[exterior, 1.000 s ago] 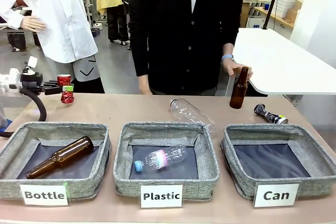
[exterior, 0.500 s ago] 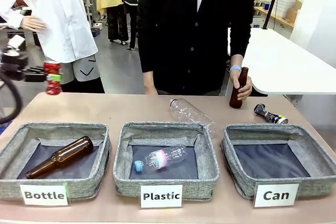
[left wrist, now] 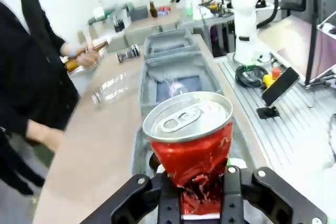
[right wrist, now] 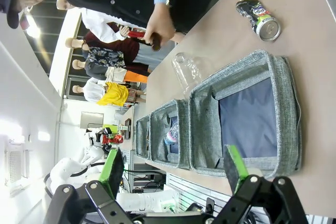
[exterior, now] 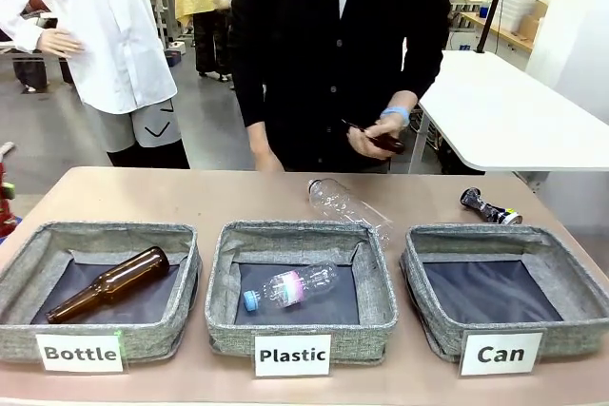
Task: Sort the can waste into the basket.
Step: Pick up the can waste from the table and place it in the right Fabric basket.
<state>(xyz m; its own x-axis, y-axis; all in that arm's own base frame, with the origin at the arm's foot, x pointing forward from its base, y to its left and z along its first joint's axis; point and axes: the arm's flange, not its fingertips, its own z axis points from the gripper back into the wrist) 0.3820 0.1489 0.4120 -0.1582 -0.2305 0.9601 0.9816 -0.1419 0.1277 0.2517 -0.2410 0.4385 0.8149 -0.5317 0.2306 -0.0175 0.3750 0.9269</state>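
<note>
Two cans sit well apart. The red can (left wrist: pixel 190 145) stands upright between the left fingers (left wrist: pixel 199 182), which are clamped on its crumpled lower half. Its long axis runs across the fingers, and its silver top points up. The left arm holds it at the left end of the bench (exterior: pixel 190 199), with the wrist looking down the row of baskets.

The dark can (exterior: pixel 490 206) lies on its side on the bench, just behind the far right corner of the Can basket (exterior: pixel 428 330). Its long axis runs roughly along the bench, with the round end toward the robot's right.

The right fingers (right wrist: pixel 174 153) are spread wide and hold nothing. They hang near the Can basket with the wrist rolled sideways.

Across the bench, a person's hand (exterior: pixel 366 137) holds a brown bottle (exterior: pixel 388 144) up off the surface, tipped nearly level.
</note>
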